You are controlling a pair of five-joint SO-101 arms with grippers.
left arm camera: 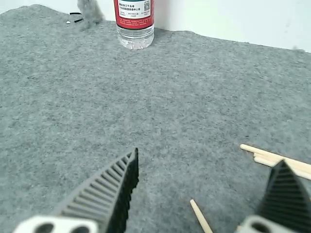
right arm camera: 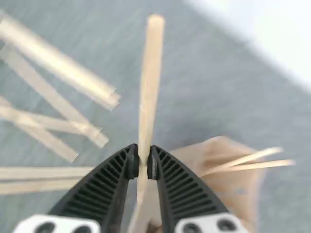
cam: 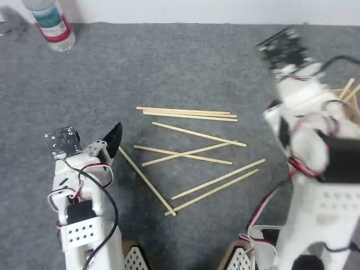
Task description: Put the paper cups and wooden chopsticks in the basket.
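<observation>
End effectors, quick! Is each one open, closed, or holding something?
Left end effector: open, holding nothing.
Right end effector: closed on a wooden chopstick.

A clear plastic water bottle (cam: 52, 22) with a red-banded label stands upright at 11 o'clock on the grey felt-covered bench (cam: 169, 67). A pale wall (cam: 225, 10) runs along the far edge at 12 o'clock. A few small dark scraps (left arm camera: 73, 17) lie on the felt near the bottle.
</observation>
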